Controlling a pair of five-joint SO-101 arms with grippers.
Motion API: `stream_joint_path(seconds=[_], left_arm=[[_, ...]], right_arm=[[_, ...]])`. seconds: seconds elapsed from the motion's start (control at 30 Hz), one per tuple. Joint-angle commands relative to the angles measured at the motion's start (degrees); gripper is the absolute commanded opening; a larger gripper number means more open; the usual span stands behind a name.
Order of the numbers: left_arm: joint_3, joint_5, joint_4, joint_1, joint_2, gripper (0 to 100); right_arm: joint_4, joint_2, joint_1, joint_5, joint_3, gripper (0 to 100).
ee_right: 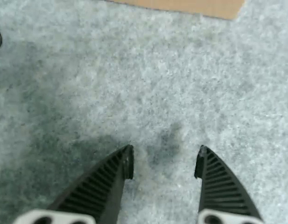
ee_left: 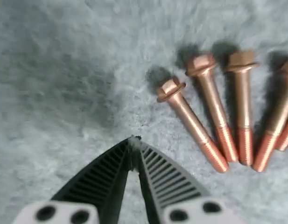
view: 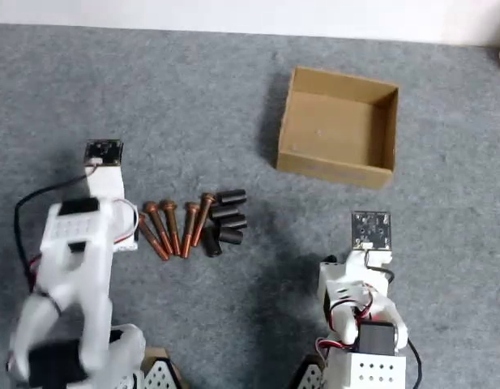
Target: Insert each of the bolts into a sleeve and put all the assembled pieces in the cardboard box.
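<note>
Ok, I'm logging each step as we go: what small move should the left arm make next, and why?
Probably open the left gripper and shift it over the nearest bolt. Its jaws are shut on nothing, that bolt lies loose on the carpet just beside them, and the box looks empty, so nothing seems assembled yet.

A table [view: 193,105] with a grey, felt-like top carries copper bolts [view: 175,227] lying side by side, a cluster of black sleeves [view: 225,219] just beside them, and an open cardboard box [view: 331,170] farther back.
</note>
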Motion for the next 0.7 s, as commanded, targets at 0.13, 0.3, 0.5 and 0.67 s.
stream_joint_path(seconds=[0.13,0.3,0.5,0.67], left_arm=[[-7.7,3.7,7.8,4.4,-1.3,1],[-2.4,4.3,5.6,3.1,-2.5,1],[-1.3,4.0,2.6,-4.1,-2.1,1],[-1.3,4.2,2.5,-6.6,-2.1,1]], right_arm=[[-1.7,-0.2,0.5,-0.3,6.3,20.9],[-7.5,-0.2,4.8,5.8,5.8,20.9],[-3.5,0.0,-5.5,16.8,-0.5,20.9],[0.5,2.8,-14.9,21.0,-12.2,21.2]])
